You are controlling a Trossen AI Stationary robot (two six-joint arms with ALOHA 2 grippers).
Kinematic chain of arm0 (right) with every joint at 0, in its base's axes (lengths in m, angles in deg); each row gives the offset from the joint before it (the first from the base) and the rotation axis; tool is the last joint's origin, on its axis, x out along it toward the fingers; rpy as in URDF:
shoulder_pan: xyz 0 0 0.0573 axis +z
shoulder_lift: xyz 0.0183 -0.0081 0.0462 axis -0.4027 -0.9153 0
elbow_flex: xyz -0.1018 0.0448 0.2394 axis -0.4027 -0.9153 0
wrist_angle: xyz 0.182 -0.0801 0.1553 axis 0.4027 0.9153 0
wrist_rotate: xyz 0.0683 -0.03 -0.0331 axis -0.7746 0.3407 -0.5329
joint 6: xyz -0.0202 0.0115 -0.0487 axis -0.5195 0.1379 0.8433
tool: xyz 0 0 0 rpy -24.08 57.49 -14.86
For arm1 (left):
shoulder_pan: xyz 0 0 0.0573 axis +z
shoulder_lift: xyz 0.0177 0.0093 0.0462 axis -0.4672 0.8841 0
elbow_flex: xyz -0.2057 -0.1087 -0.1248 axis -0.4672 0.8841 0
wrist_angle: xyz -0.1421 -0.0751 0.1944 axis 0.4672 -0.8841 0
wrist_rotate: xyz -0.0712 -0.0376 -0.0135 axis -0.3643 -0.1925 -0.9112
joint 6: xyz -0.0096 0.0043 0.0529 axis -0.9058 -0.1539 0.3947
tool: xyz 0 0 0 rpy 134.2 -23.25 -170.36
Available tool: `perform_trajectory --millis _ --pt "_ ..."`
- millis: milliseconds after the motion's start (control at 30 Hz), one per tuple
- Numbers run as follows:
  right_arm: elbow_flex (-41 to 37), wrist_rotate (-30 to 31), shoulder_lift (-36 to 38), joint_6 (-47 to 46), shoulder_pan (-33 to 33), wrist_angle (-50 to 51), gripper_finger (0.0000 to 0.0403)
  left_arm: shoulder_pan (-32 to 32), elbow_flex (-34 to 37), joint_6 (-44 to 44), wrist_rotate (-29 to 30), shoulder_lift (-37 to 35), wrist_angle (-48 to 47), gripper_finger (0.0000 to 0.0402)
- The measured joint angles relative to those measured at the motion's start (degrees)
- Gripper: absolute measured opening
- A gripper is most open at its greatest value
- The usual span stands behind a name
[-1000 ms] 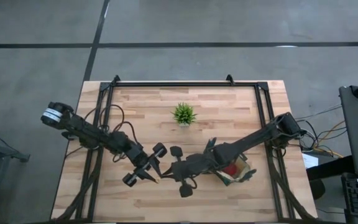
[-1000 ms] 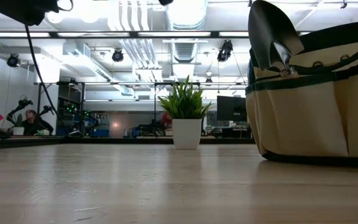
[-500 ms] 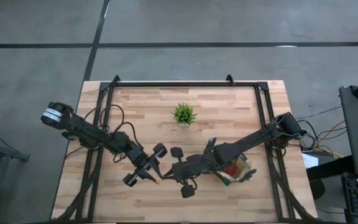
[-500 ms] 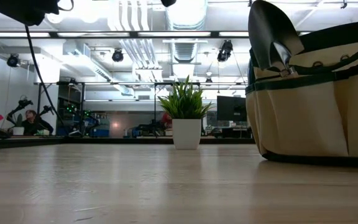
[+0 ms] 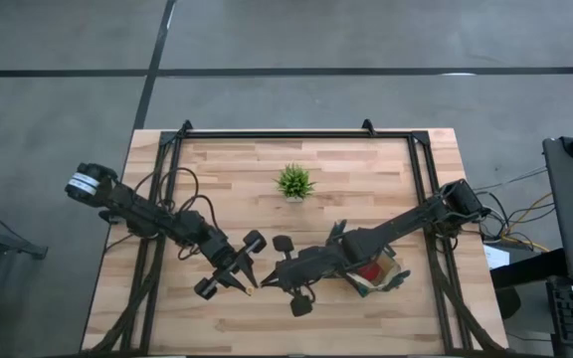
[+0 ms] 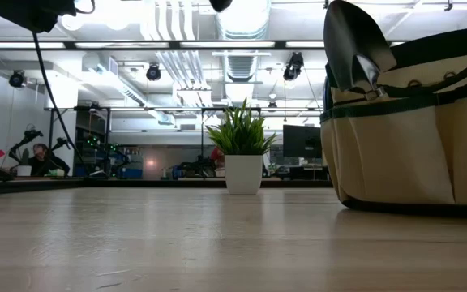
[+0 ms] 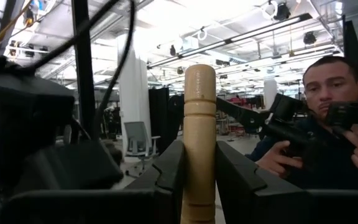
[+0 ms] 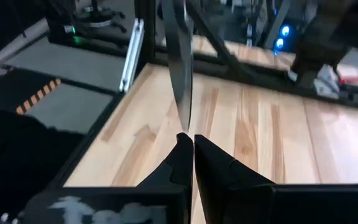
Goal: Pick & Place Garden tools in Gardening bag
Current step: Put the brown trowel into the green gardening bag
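Nearest the front edge of the pale wooden surface [image 5: 296, 219], the two dark arms meet in the middle, both lifted off the wood. The left pincer [image 7: 199, 163] is clenched around the round wooden handle [image 7: 199, 143] of a small silver trowel, and the handle stands up between its two dark fingers. The right pincer [image 8: 188, 163] is shut just short of the thin silver blade [image 8: 179, 68] of that same trowel. So the tool is held only at the handle end, with its blade hanging down.

The olive-tan fabric bag with dark trim [image 5: 378, 272] sits close behind the right arm, on the right side of the surface. It is much nearer to the right arm than to the left. Another silver trowel [image 6: 355, 50] already pokes out of its top, and something red shows inside.

I think the tool needs to go rightward to the bag.

Farther back, the little spiky green plant in a white pot [image 5: 293, 183] stands alone with lots of bare wood around it.
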Motion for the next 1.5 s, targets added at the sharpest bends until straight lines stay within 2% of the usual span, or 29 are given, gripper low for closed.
perform_trajectory --millis 167,267,400,700,867,1000,1100,1200,1333,1500 --pt "0.0 -2.3 0.0 2.5 0.2 -5.4 0.0012 -0.1 0.0 -0.2 -1.5 0.0 0.5 0.0069" --pt "0.0 -2.8 0.0 2.3 0.1 -6.5 0.0029 -0.1 0.0 -0.2 -2.3 0.0 0.8 0.0069" --pt "0.0 -2.8 -0.2 2.5 0.2 -6.8 0.0072 -0.4 0.0 -0.1 -2.6 0.0 0.9 0.0069" --pt "0.0 -3.0 -1.8 3.4 0.3 -11.1 0.0202 -0.4 0.0 0.5 -2.5 0.0 0.9 0.0069" --pt "0.0 -3.1 -2.1 2.9 0.3 -13.3 0.0226 -0.4 0.0 1.5 -1.3 0.0 0.9 0.0069" --pt "0.0 -3.5 -3.0 3.3 0.3 -16.5 0.0208 -0.5 0.0 2.7 0.0 0.1 0.7 0.0069" --pt "0.0 -3.8 -3.4 3.2 0.3 -16.5 0.0174 -0.7 0.0 2.3 0.0 0.1 0.4 0.0069" --pt "0.0 -4.0 -3.4 3.5 0.3 -16.5 0.0123 -0.9 0.0 2.5 0.1 0.1 0.3 0.0069" --pt "0.0 -4.0 -3.4 4.4 0.3 -16.4 0.0033 -0.9 0.0 2.7 0.0 0.1 0.3 0.0069" --pt "0.0 -4.0 -3.4 4.3 0.3 -15.1 0.001 -1.0 0.0 2.7 0.0 0.1 0.3 0.0069"
